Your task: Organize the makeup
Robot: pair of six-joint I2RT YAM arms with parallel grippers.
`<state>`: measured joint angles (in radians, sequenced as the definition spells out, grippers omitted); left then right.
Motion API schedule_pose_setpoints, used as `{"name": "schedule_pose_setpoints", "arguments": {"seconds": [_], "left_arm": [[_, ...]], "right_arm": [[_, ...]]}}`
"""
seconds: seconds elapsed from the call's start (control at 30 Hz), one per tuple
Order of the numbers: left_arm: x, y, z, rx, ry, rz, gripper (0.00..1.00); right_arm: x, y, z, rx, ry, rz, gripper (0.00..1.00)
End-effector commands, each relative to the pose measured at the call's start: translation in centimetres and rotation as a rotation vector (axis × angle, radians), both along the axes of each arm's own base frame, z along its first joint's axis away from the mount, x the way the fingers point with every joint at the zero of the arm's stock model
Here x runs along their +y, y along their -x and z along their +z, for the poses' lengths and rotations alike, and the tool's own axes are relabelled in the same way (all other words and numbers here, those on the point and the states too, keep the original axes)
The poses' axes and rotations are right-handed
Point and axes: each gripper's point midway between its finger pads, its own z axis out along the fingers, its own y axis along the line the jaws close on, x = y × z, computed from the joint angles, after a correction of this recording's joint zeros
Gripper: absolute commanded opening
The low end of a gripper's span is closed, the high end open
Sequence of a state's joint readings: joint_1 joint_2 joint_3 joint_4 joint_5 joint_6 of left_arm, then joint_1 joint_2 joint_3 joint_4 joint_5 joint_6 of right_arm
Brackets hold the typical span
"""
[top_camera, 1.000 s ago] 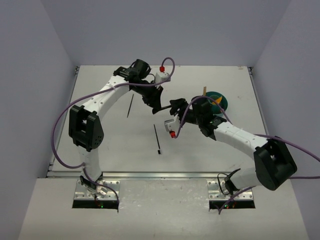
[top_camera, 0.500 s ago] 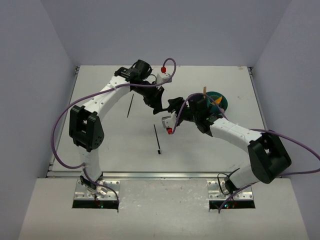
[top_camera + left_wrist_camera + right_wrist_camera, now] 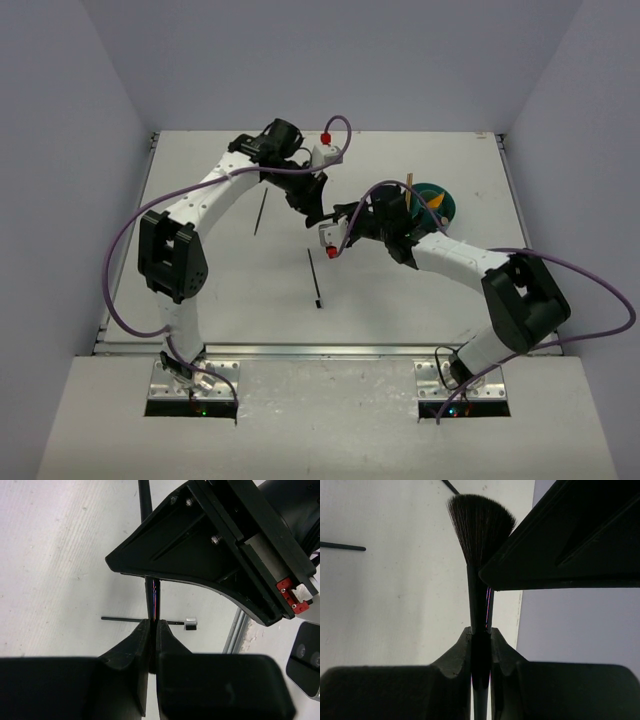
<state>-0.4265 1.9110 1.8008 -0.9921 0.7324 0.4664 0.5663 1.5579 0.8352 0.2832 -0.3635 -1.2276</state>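
Held brush: one [image 3: 479, 525], up off the table just left of the container [image 3: 449, 210]. Its fan bristles are free and both grippers have its handle.
Left gripper [image 3: 153, 624]: I see the fingers closed tight on the thin black handle.
Right gripper [image 3: 480, 632]: the fingers are pinched on the same handle, just below the bristles. The two grippers nearly touch.
Loose brushes: two, lying flat and apart. The far brush [image 3: 261, 211] is well left of the container. The near brush [image 3: 314, 278] is left of it and closer to the arm bases.
In the container: I count one orange wedge [image 3: 432, 200] and one wooden stick [image 3: 409, 181] at its left rim.
Container: one, teal and round, near the table's right edge.
Edges: the table [image 3: 220, 300] has walls on its left, far and right sides.
Room: bare table shows between the near brush and the front edge, and beyond the container toward the far wall.
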Motion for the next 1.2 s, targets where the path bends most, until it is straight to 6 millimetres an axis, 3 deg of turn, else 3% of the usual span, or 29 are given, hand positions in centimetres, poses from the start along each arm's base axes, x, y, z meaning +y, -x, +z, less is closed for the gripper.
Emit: {"name": "schedule_pose_setpoints", "arguments": {"seconds": [0.0, 0.03, 0.1, 0.13, 0.33, 0.43, 0.5, 0.6, 0.77, 0.87, 0.97, 1.03, 1.17], "left_arm": [[-1.2, 0.8, 3.6, -0.058, 0.088, -0.033, 0.17], [-1.2, 0.7, 3.8, -0.065, 0.090, -0.027, 0.23], [-1.2, -0.8, 4.8, -0.112, 0.084, 0.023, 0.90], [-0.9, -1.6, 5.4, -0.140, 0.082, 0.056, 1.00], [1.7, -7.0, 10.4, -0.257, 0.167, 0.280, 1.00], [4.9, -9.9, 12.8, -0.307, 0.208, 0.424, 1.00], [7.0, -11.4, 13.1, -0.343, 0.183, 0.511, 1.00], [8.9, -12.3, 11.5, -0.370, 0.092, 0.584, 1.00], [10.3, -11.6, 7.4, -0.333, 0.003, 0.609, 1.00], [11.3, -11.2, 5.2, -0.319, -0.050, 0.628, 1.00], [12.5, -10.8, 2.9, -0.290, -0.126, 0.656, 1.00], [13.4, -10.4, 1.0, -0.262, -0.175, 0.671, 1.00], [13.9, -9.6, -0.6, -0.240, -0.205, 0.669, 1.00]], "right_arm": [[0.7, -1.4, 2.9, 0.006, -0.124, -0.072, 0.00], [0.6, -1.4, 2.8, 0.011, -0.126, -0.076, 0.00], [0.0, -1.4, 2.5, 0.074, -0.167, -0.103, 0.00], [-0.2, -1.2, 2.6, 0.124, -0.208, -0.121, 0.00], [-2.9, -1.3, 5.1, 0.343, -0.470, -0.162, 0.00], [-5.0, -2.5, 7.5, 0.409, -0.634, -0.217, 0.00], [-6.4, -3.5, 9.7, 0.430, -0.771, -0.246, 0.00], [-9.5, -5.6, 12.9, 0.428, -0.966, -0.293, 0.00], [-13.3, -9.6, 15.9, 0.337, -1.150, -0.366, 0.00], [-17.2, -12.0, 17.8, 0.217, -1.318, -0.465, 0.00], [-21.9, -14.3, 17.2, 0.114, -1.428, -0.645, 0.00], [-23.2, -15.0, 16.3, 0.083, -1.422, -0.699, 0.00], [-25.5, -15.6, 14.0, 0.086, -1.436, -0.787, 0.00]]}}
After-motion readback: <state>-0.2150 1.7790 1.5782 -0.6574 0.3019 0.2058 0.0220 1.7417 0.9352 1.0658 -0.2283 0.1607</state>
